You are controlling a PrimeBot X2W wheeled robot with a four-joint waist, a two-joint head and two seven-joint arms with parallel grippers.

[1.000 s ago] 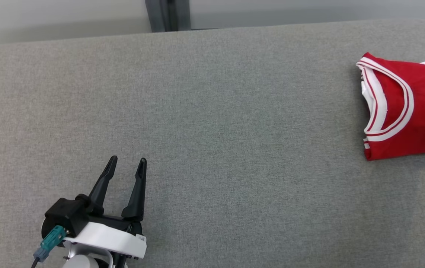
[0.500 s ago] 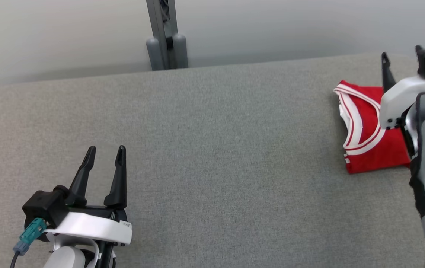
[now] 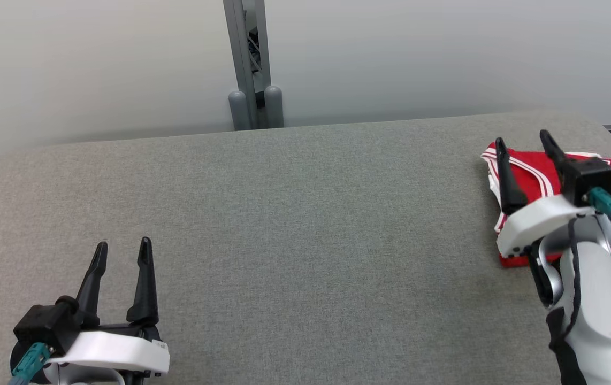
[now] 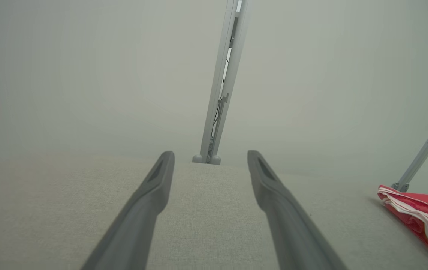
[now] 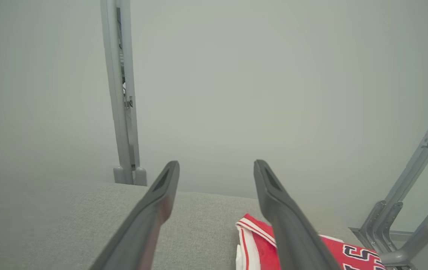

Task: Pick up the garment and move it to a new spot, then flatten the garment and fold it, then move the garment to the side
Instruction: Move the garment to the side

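The garment [image 3: 531, 174], a red jersey with white trim, lies folded in a compact stack at the far right end of the grey table [image 3: 305, 214], close to its rounded corner, which leaves the broad middle of the cloth top free. That placement reads as the "side" the task asks for, so the job looks to be at or near its last step. The right gripper [image 3: 521, 137] hangs over the jersey's near part with its two fingers spread wide and nothing between them. In the right wrist view the fingers point out level toward the wall, with the garment low beneath them, so they seem to be clear of the cloth rather than pressing it, though a light touch cannot be ruled out. The left gripper [image 3: 124, 242] sits well apart at the table's near left, also spread wide and empty, fingers pointing toward the grey post [image 3: 252, 64] behind the table. It appears parked there because a one-sided placement needs no second arm.
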